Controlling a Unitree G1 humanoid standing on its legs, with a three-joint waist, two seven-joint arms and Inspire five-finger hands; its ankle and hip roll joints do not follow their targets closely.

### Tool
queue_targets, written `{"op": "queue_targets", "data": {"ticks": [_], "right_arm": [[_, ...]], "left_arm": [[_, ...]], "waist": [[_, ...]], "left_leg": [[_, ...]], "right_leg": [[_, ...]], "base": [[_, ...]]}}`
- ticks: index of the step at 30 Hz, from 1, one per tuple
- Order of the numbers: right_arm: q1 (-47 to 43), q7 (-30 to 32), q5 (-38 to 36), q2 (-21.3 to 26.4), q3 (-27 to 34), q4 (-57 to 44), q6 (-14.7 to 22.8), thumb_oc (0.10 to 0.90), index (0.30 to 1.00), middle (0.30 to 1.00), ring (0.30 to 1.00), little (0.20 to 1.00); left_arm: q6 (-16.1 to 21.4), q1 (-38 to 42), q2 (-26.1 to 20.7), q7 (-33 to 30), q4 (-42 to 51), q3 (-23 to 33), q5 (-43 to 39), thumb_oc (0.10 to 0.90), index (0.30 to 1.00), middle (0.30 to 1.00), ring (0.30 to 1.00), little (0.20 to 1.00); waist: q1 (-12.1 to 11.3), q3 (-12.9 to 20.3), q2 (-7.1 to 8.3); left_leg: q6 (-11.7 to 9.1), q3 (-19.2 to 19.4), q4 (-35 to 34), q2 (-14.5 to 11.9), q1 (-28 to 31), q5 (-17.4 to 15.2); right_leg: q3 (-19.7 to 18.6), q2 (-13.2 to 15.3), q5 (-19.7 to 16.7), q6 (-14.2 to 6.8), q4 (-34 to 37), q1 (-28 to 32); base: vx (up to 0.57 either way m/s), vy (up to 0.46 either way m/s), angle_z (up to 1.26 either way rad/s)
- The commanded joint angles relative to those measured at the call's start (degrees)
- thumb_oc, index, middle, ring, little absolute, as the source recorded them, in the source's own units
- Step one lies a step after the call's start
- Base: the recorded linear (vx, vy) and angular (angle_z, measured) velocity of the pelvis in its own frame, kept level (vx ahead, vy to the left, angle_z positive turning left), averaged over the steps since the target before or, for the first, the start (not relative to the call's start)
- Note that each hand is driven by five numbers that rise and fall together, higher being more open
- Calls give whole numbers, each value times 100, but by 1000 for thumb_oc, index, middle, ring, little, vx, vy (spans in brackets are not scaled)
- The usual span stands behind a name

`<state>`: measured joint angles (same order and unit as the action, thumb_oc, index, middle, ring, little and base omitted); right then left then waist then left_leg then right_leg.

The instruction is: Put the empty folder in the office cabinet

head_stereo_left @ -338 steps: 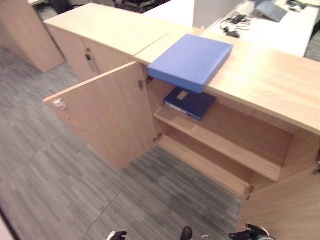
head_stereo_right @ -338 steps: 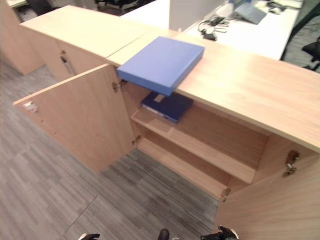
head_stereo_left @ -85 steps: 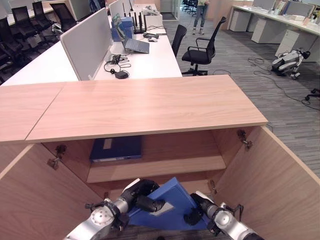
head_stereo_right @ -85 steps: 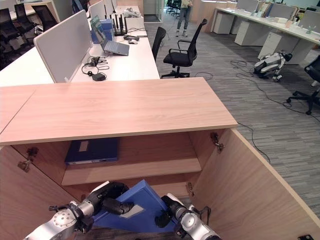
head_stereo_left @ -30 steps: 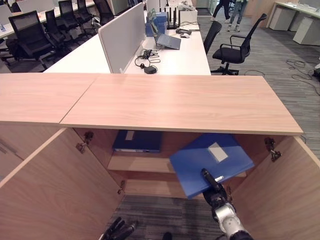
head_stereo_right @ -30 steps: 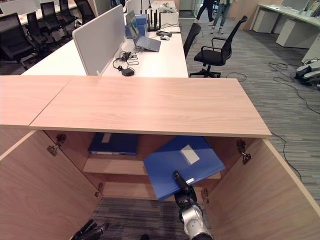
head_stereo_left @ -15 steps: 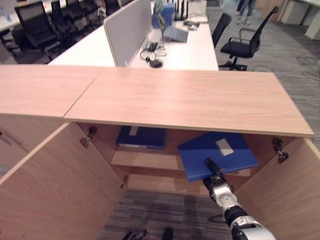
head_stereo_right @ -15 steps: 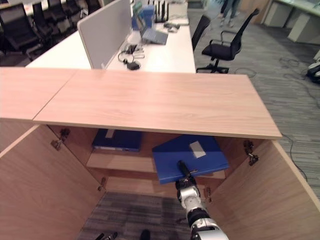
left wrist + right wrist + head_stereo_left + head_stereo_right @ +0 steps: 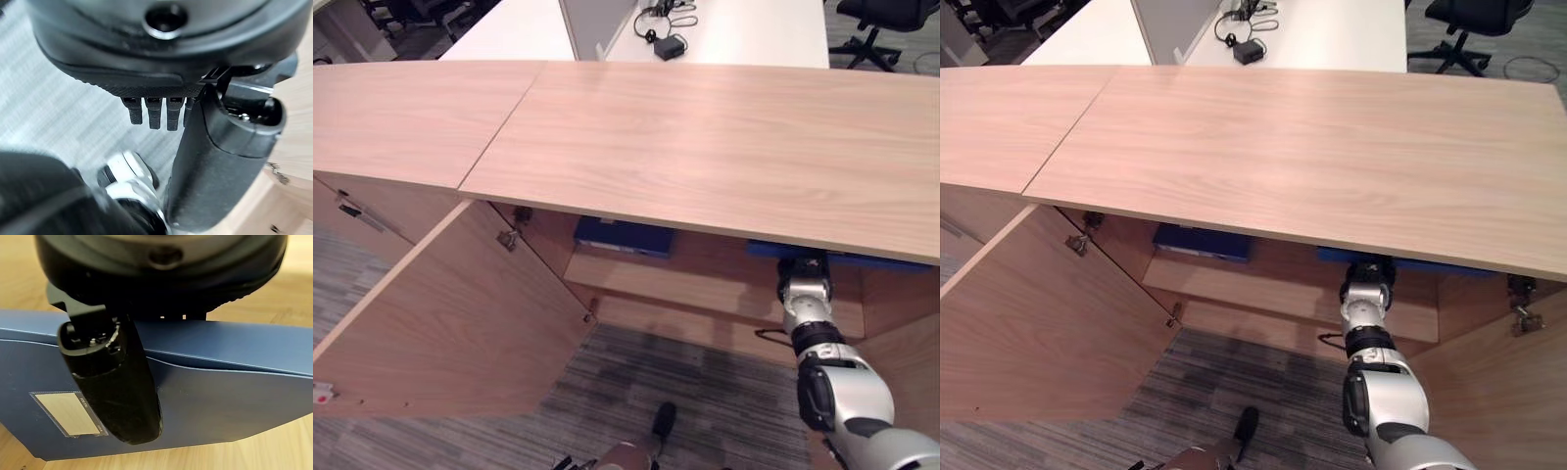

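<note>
Folder (image 9: 220, 382) lies on wooden cabinet shelf (image 9: 685, 289).

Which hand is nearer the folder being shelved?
Right. The right hand is on the folder, thumb across its cover, inside the cabinet. The left hand is down over the floor, away from it.
</note>
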<state>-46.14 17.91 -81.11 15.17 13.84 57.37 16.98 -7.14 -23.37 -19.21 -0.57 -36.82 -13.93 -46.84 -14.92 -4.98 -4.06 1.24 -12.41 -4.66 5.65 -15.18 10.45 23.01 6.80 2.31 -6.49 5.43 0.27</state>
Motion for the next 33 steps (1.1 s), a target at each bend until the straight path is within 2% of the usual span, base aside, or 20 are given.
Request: {"op": "queue_targets", "data": {"ticks": [1,2,4,5,7,15,16,18,22,25,28,29,32,33], "right_arm": [[-713,-290,241,578,-276,-385,330,400,300,300,300,300],[-764,-280,274,610,-301,-464,364,400,300,300,300,300],[-953,-251,362,705,-339,-662,441,400,300,300,300,300],[-969,-244,365,713,-334,-667,441,400,300,300,300,300],[-1096,-227,424,811,-359,-663,418,400,300,300,300,300],[-1401,-162,489,1134,-445,-497,384,400,300,300,300,300],[-1587,-93,480,1239,-514,-478,435,400,300,300,300,300],[-1716,5,516,1301,-565,-465,460,800,900,900,900,900],[-1628,-32,473,1212,-599,-577,431,800,900,900,900,900],[-1614,-224,516,1245,-840,-489,142,800,900,900,900,900],[-1616,-559,434,1242,-1134,-408,-224,800,900,900,900,900],[-1617,-685,445,1255,-1263,-240,-447,800,900,900,900,900],[-1603,-783,490,1301,-1372,2,-667,800,900,900,900,900],[-1598,-839,918,1409,-1643,475,-1119,800,900,900,900,900]], "left_arm": [[147,25,-266,114,-13,-324,418,800,900,900,900,900],[153,53,-280,114,-19,-341,435,800,900,900,900,900],[158,200,-400,136,-26,-408,474,800,900,900,900,900],[155,222,-400,137,-27,-408,474,800,900,900,900,900],[145,276,-517,179,-52,-446,563,800,900,900,900,900],[159,249,-703,241,157,-558,578,800,900,900,900,900],[169,241,-814,216,253,-603,593,800,900,900,900,900],[186,272,-853,179,259,-591,642,800,900,900,900,900],[198,304,-894,130,252,-527,708,800,900,900,900,900],[182,298,-980,171,158,-400,761,800,900,900,900,900],[157,352,-966,243,2,-324,731,800,900,900,900,900],[136,387,-938,281,-91,-312,717,800,900,900,900,900],[122,386,-891,325,-155,-323,653,800,900,900,900,900],[98,443,-869,371,-289,-308,613,800,900,900,900,900]], "waist": [[-151,-43,11],[-155,-169,-31],[-169,-600,-142],[-174,-597,-139],[-172,-650,-247],[-199,-727,-366],[-231,-778,-432],[-260,-799,-447],[-283,-751,-397],[-286,-713,-317],[-299,-724,-234],[-300,-726,-203],[-292,-721,-179],[-256,-696,-129]], "left_leg": [[-162,-233,-34,63,183,-905],[-137,-200,37,82,153,-881],[-128,-110,1202,267,-486,-1342],[-124,-103,1295,283,-559,-1383],[-117,-117,1674,347,-972,-1471],[-134,-126,1817,349,-1309,-1432],[-138,-137,1846,371,-1402,-1412],[-143,-155,1827,397,-1440,-1385],[-137,-233,1681,391,-1345,-1333],[-146,-262,1487,345,-1189,-1281],[-153,-246,1368,304,-1066,-1237],[-157,-249,1337,282,-1015,-1231],[-162,-253,1291,258,-967,-1221],[-170,-248,1196,212,-885,-1193]], "right_leg": [[-231,248,-128,-107,-78,-252],[-223,298,-53,-82,-248,-291],[-289,589,310,-16,-1182,-752],[-298,608,353,-19,-1266,-818],[-365,717,515,23,-1853,-1329],[-489,805,749,72,-2422,-1820],[-523,852,836,95,-2608,-1988],[-538,888,877,111,-2702,-2055],[-515,905,901,122,-2646,-1983],[-503,884,850,116,-2521,-1869],[-518,865,803,121,-2440,-1799],[-527,855,784,122,-2408,-1759],[-519,833,758,123,-2356,-1715],[-527,782,703,110,-2259,-1663]], "base": [[-55,39,19],[-67,16,12],[-182,8,3],[-196,31,1],[-98,30,7],[-58,1,8],[-78,-2,-1],[-75,1,1],[1,-16,6],[8,-7,2],[0,9,-3],[8,6,-6],[0,0,0],[14,5,-3]]}}
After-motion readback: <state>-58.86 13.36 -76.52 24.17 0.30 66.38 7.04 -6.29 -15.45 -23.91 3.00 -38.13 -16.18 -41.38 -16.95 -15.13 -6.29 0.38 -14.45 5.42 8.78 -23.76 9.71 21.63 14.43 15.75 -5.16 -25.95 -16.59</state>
